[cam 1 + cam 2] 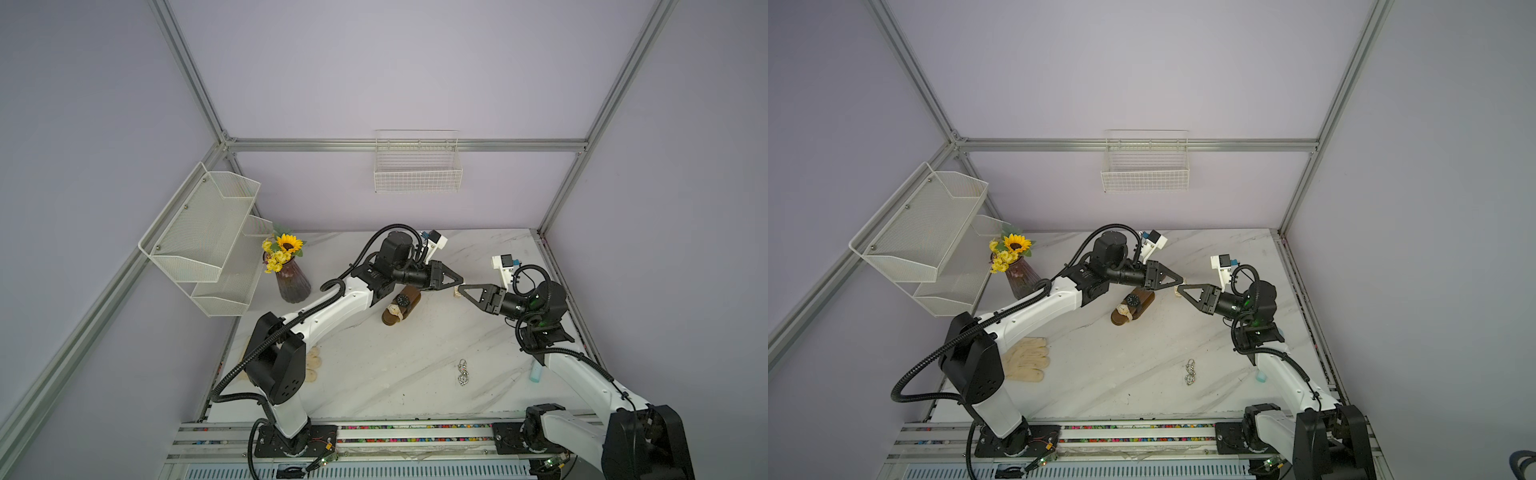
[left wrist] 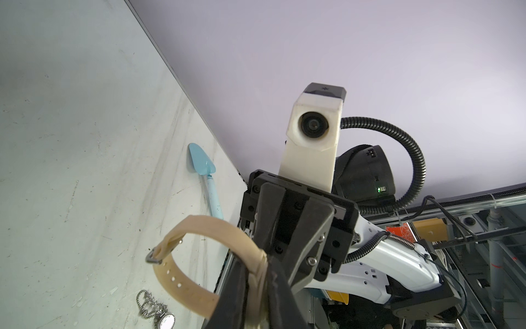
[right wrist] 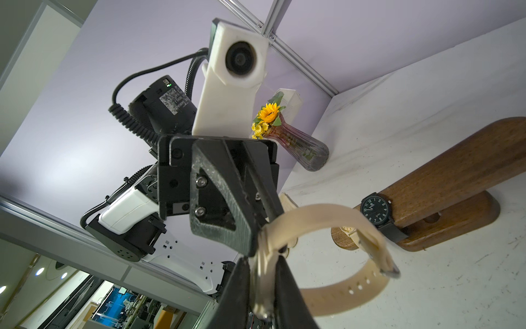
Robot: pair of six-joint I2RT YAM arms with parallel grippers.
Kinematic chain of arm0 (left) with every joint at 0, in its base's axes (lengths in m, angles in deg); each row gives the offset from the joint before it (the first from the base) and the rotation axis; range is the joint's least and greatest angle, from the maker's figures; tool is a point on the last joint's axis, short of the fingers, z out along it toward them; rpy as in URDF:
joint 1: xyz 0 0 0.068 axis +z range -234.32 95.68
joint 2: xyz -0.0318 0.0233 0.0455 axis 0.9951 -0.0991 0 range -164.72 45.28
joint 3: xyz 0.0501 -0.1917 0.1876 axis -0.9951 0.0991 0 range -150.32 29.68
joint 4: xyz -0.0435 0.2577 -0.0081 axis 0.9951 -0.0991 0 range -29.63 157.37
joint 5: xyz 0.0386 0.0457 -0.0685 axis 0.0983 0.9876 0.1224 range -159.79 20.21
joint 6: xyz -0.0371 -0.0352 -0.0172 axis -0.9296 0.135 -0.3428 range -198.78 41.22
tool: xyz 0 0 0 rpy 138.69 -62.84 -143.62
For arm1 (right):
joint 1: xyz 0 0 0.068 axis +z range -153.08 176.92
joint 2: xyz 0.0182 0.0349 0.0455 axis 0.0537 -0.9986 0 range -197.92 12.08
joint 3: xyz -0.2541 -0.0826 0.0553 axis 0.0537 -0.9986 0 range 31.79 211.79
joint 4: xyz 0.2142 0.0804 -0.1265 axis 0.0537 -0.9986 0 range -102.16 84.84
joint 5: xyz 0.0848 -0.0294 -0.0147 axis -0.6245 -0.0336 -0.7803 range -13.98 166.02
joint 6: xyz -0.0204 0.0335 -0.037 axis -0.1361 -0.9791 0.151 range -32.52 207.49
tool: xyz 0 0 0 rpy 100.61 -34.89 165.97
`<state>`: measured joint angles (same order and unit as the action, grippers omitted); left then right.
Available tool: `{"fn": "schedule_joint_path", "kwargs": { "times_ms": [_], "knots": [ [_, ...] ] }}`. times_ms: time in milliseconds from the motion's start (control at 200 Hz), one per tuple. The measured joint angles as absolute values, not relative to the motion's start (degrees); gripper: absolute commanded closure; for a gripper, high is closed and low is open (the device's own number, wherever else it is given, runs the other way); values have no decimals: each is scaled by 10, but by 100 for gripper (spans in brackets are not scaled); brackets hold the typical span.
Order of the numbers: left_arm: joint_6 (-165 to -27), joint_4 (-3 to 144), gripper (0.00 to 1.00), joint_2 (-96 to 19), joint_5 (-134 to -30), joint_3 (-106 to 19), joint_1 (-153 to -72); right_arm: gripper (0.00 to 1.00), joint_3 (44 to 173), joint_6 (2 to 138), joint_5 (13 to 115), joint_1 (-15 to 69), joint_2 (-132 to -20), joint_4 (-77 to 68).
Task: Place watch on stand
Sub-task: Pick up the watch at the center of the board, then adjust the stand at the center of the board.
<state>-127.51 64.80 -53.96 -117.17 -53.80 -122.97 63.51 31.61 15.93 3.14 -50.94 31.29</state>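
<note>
Watch, tan strap: held above the bench, near the stand, left hand and right hand both clamped on it. We judge a drop likely if one hand releases before the other grips firmly; opposed pulling could strain the strap.

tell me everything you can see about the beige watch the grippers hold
The beige watch has a pale, rubbery-looking strap with punched holes, fastened into a loop by a metal buckle. Its face is hidden. It is held in the air above the marble-look table, its case end pinched where the left gripper and right gripper meet; nothing else touches it.
</note>
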Motion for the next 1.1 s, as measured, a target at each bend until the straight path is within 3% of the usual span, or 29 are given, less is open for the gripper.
{"fn": "schedule_joint_path", "kwargs": {
  "times_ms": [120, 355, 465, 630, 835, 1100],
  "knots": [
    [-1279, 657, 83, -540, -1174, -538, -1229, 84, 635, 316, 157, 31, -509, 313],
    [-1288, 663, 57, -532, -1173, -533, -1223, 87, 635, 316, 150, 32, -509, 313],
    [-1286, 658, 51, -517, -1171, -528, -1215, 88, 635, 316, 148, 32, -509, 313],
    [-1260, 622, 53, -478, -1148, -502, -1199, 88, 654, 327, 146, 32, -521, 302],
    [-1196, 502, 56, -384, -1053, -409, -1192, 99, 721, 387, 154, 32, -598, 241],
    [-1195, 426, 60, -415, -965, -321, -1271, 100, 792, 437, 189, 32, -782, 208]
  ]
}}
